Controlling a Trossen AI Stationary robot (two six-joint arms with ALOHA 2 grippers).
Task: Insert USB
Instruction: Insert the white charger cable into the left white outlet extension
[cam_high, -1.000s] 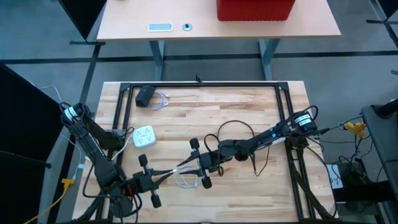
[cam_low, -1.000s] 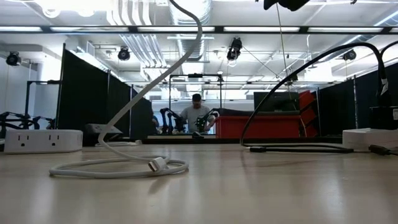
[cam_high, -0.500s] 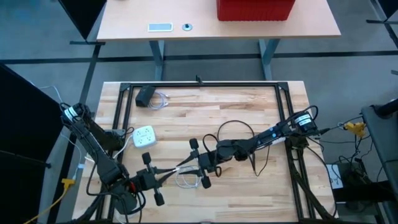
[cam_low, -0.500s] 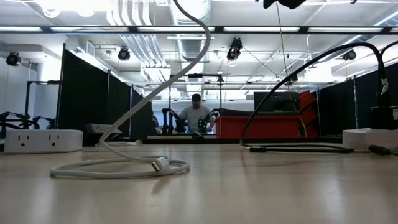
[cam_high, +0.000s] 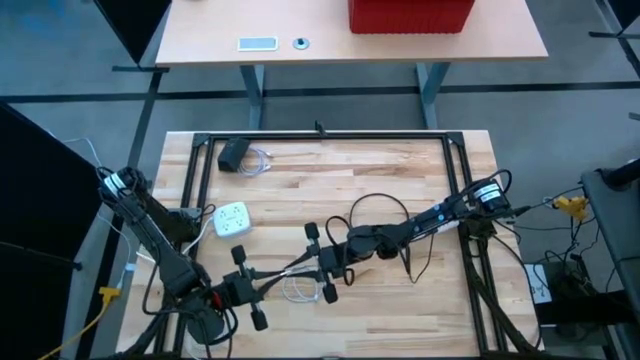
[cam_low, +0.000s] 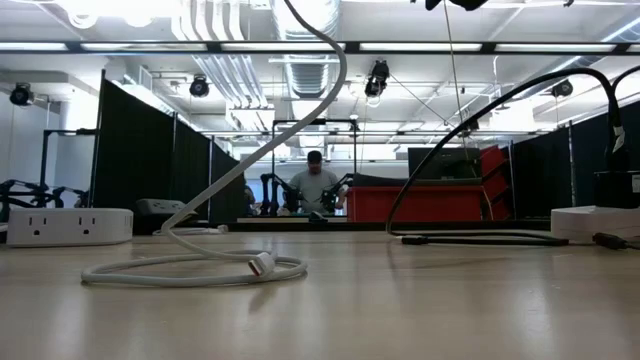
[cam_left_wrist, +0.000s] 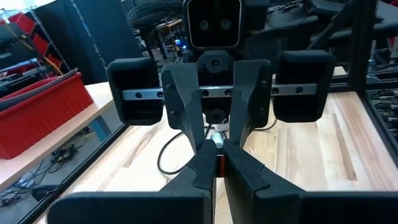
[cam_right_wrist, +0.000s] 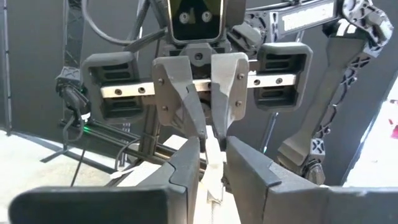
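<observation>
left gripper fingers clamped on a small orange-red piece; right gripper fingers pinch the thin white usb cable, facing it; the cable's loose loop and plug lie on the pale wooden table beneath.

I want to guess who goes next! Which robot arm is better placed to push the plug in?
Probably the right. Its pincer holds the white cable and can slide it forward, while the left pincer faces it head-on, gripping the other part steady.
</observation>
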